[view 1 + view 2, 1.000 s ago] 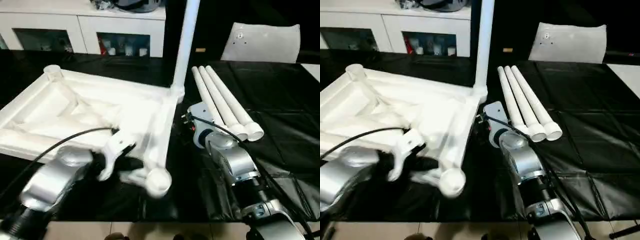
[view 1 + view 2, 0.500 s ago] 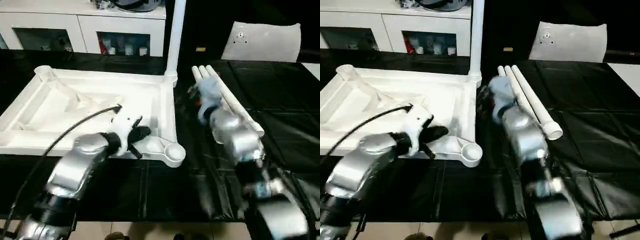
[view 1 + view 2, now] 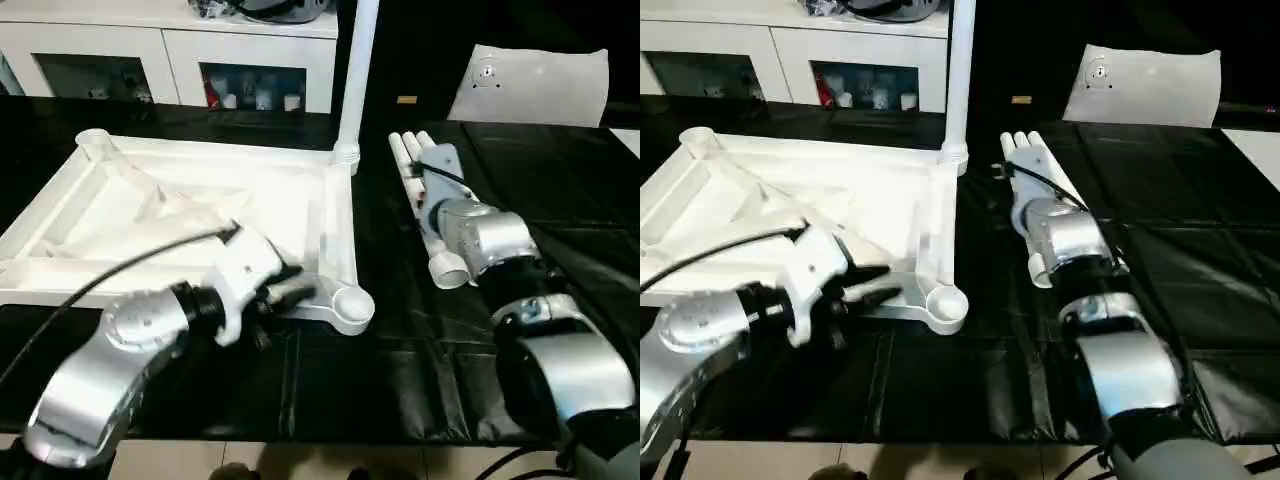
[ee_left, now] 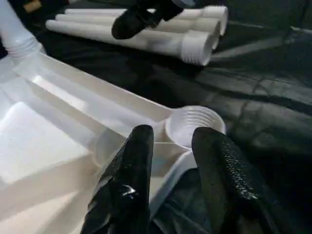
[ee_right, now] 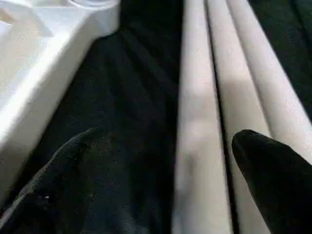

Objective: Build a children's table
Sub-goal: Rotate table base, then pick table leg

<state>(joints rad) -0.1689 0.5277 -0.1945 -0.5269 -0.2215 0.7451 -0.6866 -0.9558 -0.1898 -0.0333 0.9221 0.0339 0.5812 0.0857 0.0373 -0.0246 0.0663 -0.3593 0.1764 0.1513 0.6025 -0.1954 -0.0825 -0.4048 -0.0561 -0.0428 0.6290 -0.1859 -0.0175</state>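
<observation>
A: Left gripper (image 4: 168,161) pose?
B: Low at the table top's (image 3: 130,215) near corner socket (image 4: 194,126), fingers narrowly apart, holding nothing.
A: Right gripper (image 5: 168,195)?
B: Spread wide over the loose legs (image 3: 430,215) (three, side by side). One leg (image 3: 355,80) stands upright in the far socket.

No text, label, brand, number or sign can be read anywhere in these views, on the bench or on anything it carries.
</observation>
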